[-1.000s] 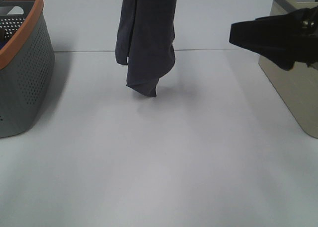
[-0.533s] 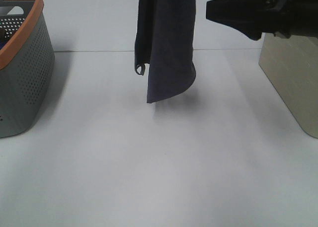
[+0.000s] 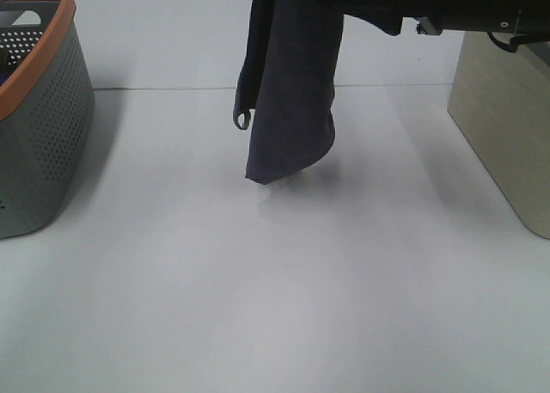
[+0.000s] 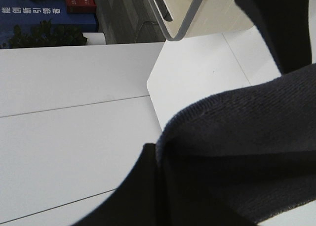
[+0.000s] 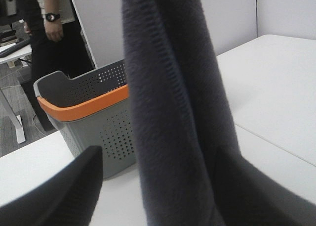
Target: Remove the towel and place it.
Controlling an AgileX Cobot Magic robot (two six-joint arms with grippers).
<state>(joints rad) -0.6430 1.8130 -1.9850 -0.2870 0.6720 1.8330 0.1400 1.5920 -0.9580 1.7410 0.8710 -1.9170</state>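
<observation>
The near stretch of the table (image 3: 275,307) lies bare, and above its middle the towel (image 3: 292,83) hangs in a long folded drape toward twelve o'clock, its lowest corner just over or barely brushing the surface (which, I cannot tell) and its small loop tag (image 3: 243,119) dangling off the nine o'clock edge. It looks soft, limp and light: plush cloth that will fold under its own weight, swing when carried and slump wherever it is lowered, yet is unlikely to slip from a firm pinch. The hemmed edge or a corner looks the best place to hold, since a grip on the bunched middle would leave it in a heap. The left hand (image 4: 153,176) is closed tight, with cloth bunched right against it, so I judge it carries the towel from above. The right hand (image 5: 158,161) is spread wide, one finger either side of the hanging cloth, gripping nothing. At nine o'clock stands a grey perforated basket (image 3: 51,126) with an orange rim; its inside is mostly hidden. At three o'clock stands a beige basket (image 3: 507,126), contents unseen. Farthest off, the right arm (image 3: 447,2) reaches in from two o'clock
</observation>
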